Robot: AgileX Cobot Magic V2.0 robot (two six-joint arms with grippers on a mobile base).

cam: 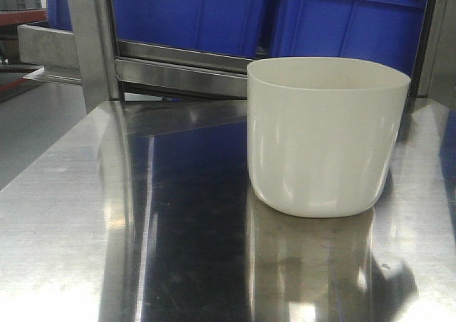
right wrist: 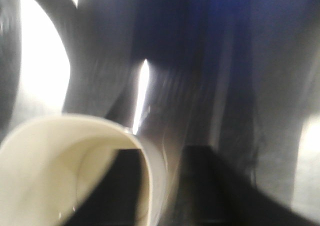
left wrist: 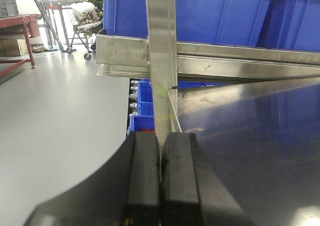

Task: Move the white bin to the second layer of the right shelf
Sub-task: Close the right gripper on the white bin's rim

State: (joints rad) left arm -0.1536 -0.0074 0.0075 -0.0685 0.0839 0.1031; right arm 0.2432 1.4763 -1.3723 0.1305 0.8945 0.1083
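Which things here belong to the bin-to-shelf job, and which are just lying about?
Job: white bin; right gripper, open by its rim.
Just there: blue crates; steel table under the bin; left gripper, shut, empty.

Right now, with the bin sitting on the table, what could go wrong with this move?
The bin is glossy, tapered and has no handles, so it may slip from a rim pinch. Blue crates stand on the rack right behind it, so a lifted bin could knock them. The right wrist view is blurred and the right claw is open, so its aim at the rim is uncertain.
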